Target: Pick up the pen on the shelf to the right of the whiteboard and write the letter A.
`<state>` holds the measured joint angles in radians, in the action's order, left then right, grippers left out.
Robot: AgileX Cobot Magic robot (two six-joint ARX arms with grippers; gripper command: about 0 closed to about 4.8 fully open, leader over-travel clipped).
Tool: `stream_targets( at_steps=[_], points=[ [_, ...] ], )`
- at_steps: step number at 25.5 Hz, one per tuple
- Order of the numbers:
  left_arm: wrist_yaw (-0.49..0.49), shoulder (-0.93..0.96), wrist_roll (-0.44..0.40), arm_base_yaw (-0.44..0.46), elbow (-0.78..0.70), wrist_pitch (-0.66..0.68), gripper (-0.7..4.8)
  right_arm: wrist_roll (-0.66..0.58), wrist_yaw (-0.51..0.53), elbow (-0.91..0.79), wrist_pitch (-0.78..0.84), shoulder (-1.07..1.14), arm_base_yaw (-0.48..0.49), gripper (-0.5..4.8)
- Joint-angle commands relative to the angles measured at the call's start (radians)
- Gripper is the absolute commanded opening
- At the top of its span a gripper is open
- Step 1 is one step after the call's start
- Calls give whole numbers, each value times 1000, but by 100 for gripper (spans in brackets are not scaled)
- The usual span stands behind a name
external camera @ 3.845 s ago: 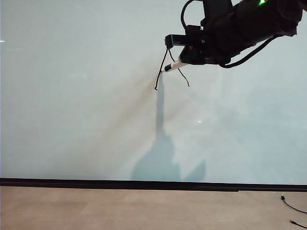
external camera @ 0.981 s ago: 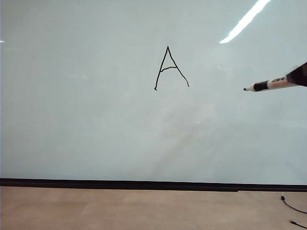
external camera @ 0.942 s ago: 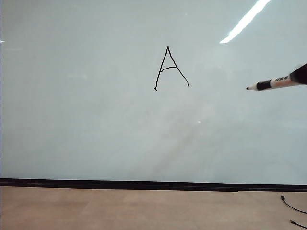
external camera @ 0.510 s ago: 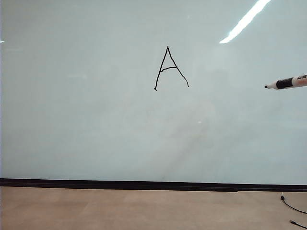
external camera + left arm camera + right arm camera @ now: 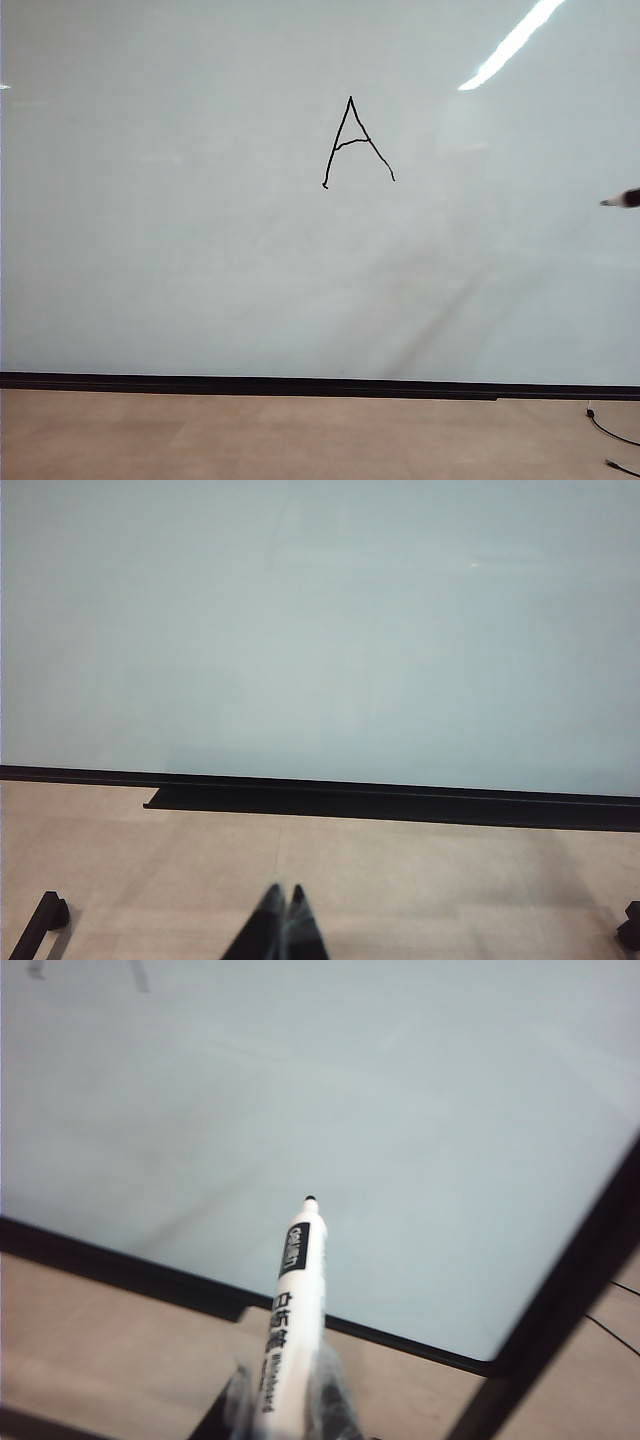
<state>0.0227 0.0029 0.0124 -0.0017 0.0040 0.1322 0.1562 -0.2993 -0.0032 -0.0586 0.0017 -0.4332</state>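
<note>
Filling almost the whole exterior view, the whiteboard (image 5: 200,250) is a glossy pale grey-white surface with a black strip (image 5: 300,383) along its bottom edge and light wooden floor (image 5: 250,440) below. The letter A (image 5: 355,145) stands in thin, slightly wobbly black strokes on the upper middle of the board. A bright streak of reflected light (image 5: 510,45) slants across the upper right.

At the far right edge of that view only the tip end of the pen (image 5: 622,200) shows — well apart from the letter, lower and to the right. The arm holding it is outside the exterior view.

In the right wrist view the right pincer (image 5: 290,1400) is clamped on the pen (image 5: 292,1310), its white barrel with dark print rising from between the blurred fingers (image 5: 332,1400) and its black tip pointing toward the board (image 5: 350,1110).

In the left wrist view the left pincer (image 5: 281,925) points toward the board's lower edge, above the floor — its two dark fingertips (image 5: 264,930) pressed together with nothing between them.
</note>
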Motion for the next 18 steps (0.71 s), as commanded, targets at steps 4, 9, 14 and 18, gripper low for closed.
stream_targets(
  at_steps=[4,9,14,18],
  points=[
    [0,0,-5,0,3,-6,-5,-8,201,4,39,0,261,-3],
    [0,0,-4,0,3,-6,-4,-52,340,4,45,0,512,-3],
    [0,0,-5,0,3,-6,-4,-52,320,4,31,0,524,-1],
    [0,0,-4,0,3,-6,-4,-55,334,4,-15,0,523,0]
  ],
)
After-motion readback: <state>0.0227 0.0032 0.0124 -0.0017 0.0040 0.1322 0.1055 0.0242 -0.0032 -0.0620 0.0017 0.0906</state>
